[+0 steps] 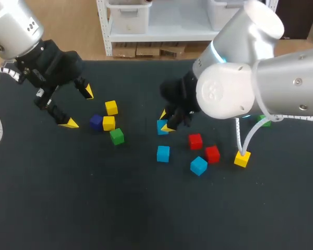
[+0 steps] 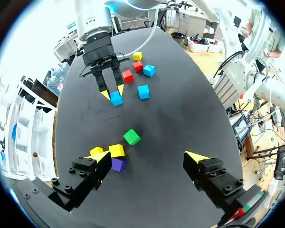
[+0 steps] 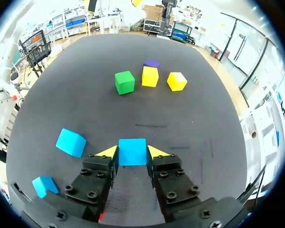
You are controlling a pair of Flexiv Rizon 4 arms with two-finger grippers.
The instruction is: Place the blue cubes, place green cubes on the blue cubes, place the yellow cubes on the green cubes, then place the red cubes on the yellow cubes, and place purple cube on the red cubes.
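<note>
**Right gripper clamped on a blue cube, left gripper spread**

The right gripper [image 3: 132, 152] presses both fingers against a blue cube [image 3: 132, 148] held between its tips. A second blue cube [image 3: 71, 142] lies near, beside one finger. Well ahead sit a green cube [image 3: 124, 82], two yellow cubes [image 3: 149, 76] and a purple cube [image 3: 151, 63]. The left gripper [image 2: 149, 156] is wide apart and grasps nothing; the purple cube lies on the table, well below its fingers.
</note>
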